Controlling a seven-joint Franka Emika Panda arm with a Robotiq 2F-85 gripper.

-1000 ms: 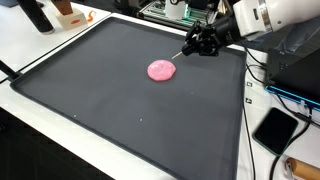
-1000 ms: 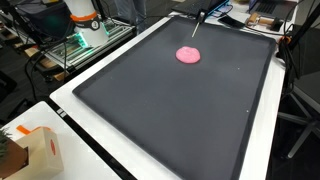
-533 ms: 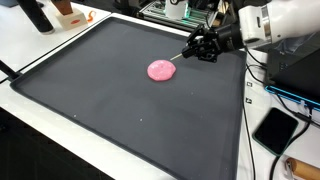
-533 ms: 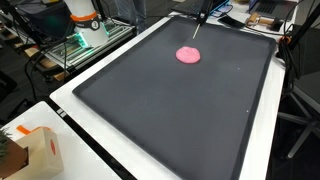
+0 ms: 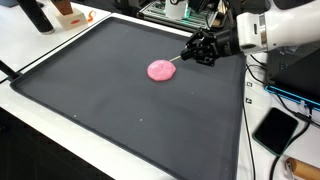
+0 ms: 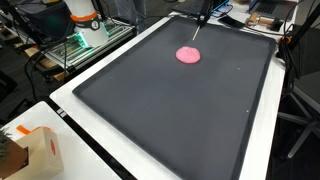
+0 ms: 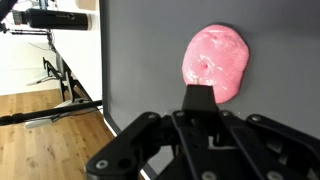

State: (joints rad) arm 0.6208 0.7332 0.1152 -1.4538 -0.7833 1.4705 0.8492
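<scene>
A flat pink lump of putty (image 5: 160, 70) lies on the dark mat (image 5: 120, 110), also seen from the other side (image 6: 188, 55). My gripper (image 5: 203, 47) hovers just beyond the lump, shut on a thin pale stick-like tool (image 5: 180, 57) that slants down towards the lump's edge. In the wrist view the gripper's closed black fingertips overlap the near edge of the putty (image 7: 217, 62). Whether the tip touches the putty is unclear. In an exterior view the stick (image 6: 197, 28) hangs above the lump.
A black phone (image 5: 275, 128) and cables lie beside the mat. A dark bottle stands at a far corner. A cardboard box (image 6: 25, 150) sits on the white table edge (image 6: 80, 140), and shelving with equipment (image 6: 80, 35) stands behind it.
The gripper and arm have drifted slightly lower, carrying the tool with them. The putty has not moved.
</scene>
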